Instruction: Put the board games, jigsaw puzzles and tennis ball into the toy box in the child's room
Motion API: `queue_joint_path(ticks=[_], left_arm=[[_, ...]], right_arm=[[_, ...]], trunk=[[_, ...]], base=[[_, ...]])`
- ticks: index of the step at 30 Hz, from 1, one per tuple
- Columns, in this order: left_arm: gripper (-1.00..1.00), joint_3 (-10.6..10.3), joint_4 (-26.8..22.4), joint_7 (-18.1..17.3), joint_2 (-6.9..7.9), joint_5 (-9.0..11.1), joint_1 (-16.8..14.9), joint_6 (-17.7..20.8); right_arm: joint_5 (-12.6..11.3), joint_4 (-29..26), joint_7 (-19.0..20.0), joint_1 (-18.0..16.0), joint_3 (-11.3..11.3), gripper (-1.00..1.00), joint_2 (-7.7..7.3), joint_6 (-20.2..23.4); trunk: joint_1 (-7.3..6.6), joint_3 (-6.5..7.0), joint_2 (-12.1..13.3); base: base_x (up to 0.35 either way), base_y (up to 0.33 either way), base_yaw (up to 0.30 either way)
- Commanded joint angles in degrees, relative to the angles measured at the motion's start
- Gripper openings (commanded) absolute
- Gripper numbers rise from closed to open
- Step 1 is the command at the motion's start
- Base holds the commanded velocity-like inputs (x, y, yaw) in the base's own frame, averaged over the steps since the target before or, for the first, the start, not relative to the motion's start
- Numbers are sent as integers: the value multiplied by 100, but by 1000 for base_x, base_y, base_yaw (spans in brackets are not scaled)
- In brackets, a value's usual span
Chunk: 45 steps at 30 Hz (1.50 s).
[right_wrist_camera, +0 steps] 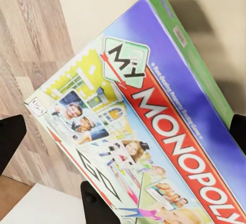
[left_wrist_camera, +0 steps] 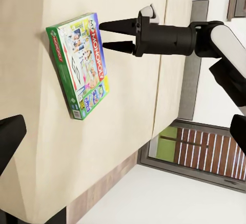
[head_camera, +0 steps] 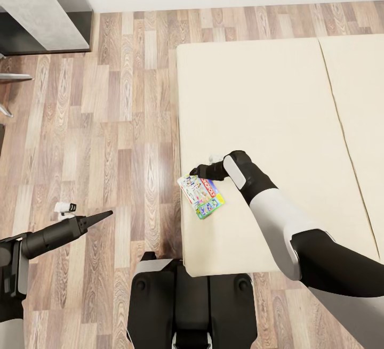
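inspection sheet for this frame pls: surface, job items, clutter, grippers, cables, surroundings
Surface: beige bed, two mattress pads side by side with a seam between them; bare apart from one box.
Job's things: one board game, a "My Monopoly" box with green sides, lies flat near the bed's edge by the floor.
Clutter: nothing seen.
Grippers: right gripper open, fingertips at the box's edge, not closed on it. Left gripper over the floor beside the bed, holding nothing; open or shut cannot be told.
Cables: nothing seen.
Surroundings: wood plank floor, grey table in the far corner, white wall behind the bed.
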Motion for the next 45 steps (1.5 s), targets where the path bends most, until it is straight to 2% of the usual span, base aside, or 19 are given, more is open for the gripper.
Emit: queue_joint_path(ticks=[1, 24, 32, 45], left_arm=[[100, 5, -4, -42, 1, -43, -3, 60], [100, 5, -4, -42, 4, -48, -2, 60], [100, 5, -4, -42, 4, -41, -2, 60], [100, 5, -4, -42, 4, -48, -2, 60]], right_arm=[[25, -3, 17, -2, 1, 100, 0, 21], [18, 19, 28, -2, -19, 100, 0, 21], [25, 46, 756, -2, -16, 100, 0, 21], [25, 49, 859, -2, -21, 100, 0, 20]], trunk=[[3, -6, -9], [3, -6, -9], [3, -6, -9], [3, -6, -9]], base=[[0, 0, 0], [0, 0, 0], [0, 0, 0], [0, 0, 0]])
